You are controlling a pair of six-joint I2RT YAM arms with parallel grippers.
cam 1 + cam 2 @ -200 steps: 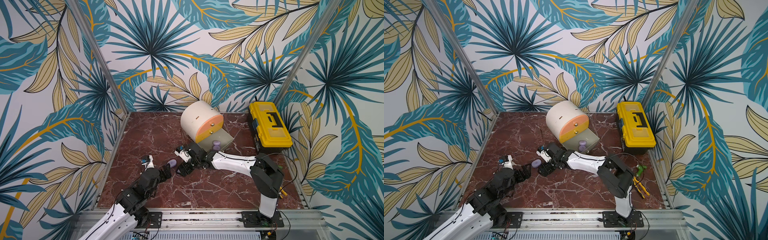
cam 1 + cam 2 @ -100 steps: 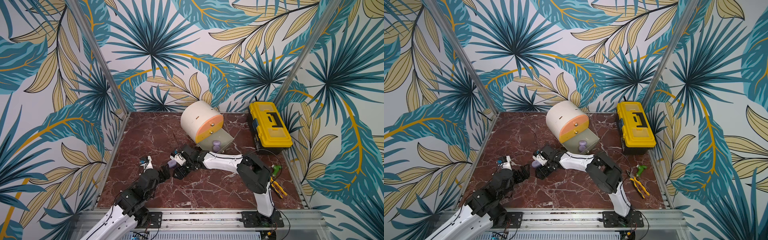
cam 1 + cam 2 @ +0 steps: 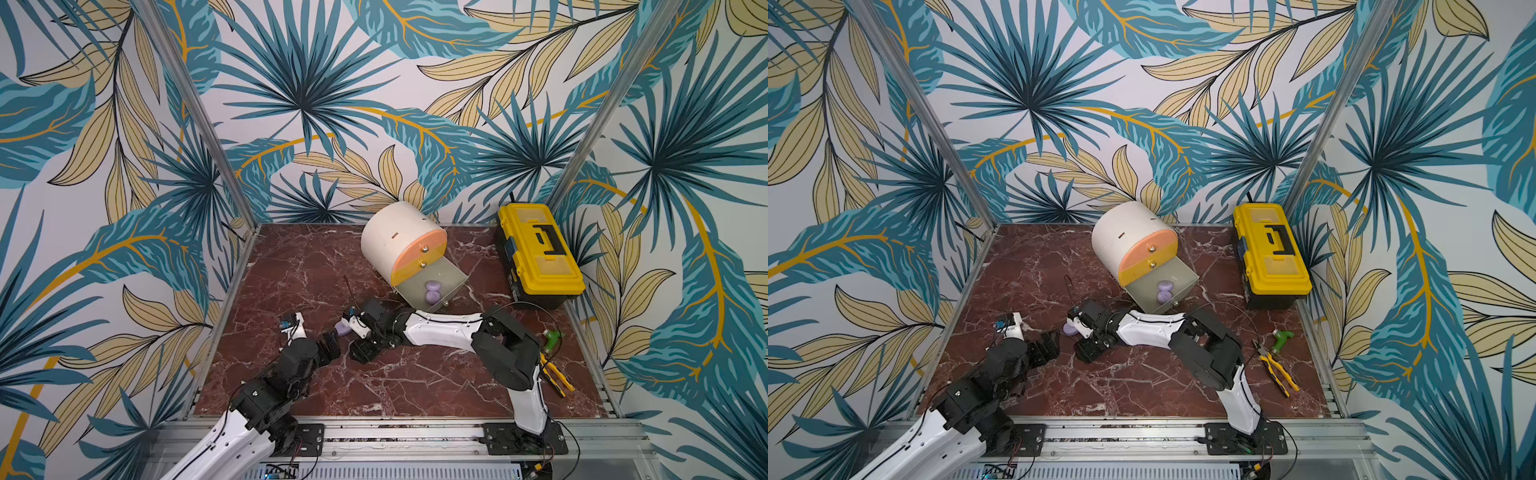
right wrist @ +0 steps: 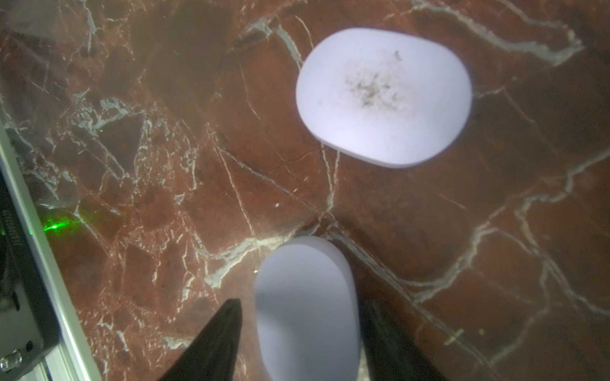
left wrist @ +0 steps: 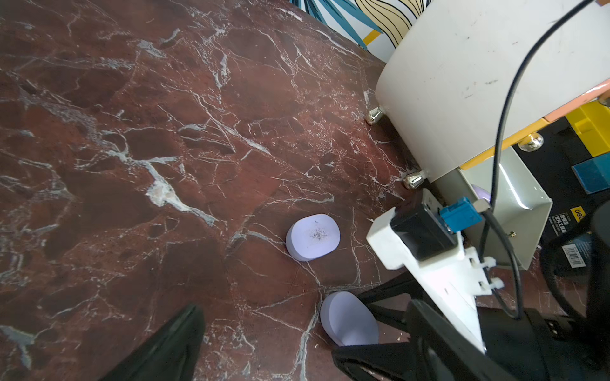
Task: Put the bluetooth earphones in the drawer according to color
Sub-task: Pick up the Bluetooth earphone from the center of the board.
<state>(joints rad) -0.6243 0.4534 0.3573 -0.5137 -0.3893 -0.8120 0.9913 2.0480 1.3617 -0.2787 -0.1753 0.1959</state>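
**Right claw straddles a lilac case; 2 more lie in the open drawer**

The right gripper (image 4: 300, 301) sits low over the marble tabletop (image 3: 291, 270). Its 2 black fingers (image 4: 211, 346) stand either side of a lilac earphone case (image 4: 307, 330). They are not pinching it. A second lilac case (image 4: 384, 95), smudged with dark specks, lies flat just past the fingertips, apart from the first.

The left gripper (image 3: 330, 347) hangs near, at 8 o'clock of them, spread wide and empty. At 1 o'clock of the cases stands the cream cabinet (image 3: 395, 241). Its bottom grey-beige drawer (image 3: 455, 276) is pulled out, with 2 lilac cases (image 3: 432, 291) inside. The yellow toolbox (image 3: 540, 249) sits at 3 o'clock of the cabinet.
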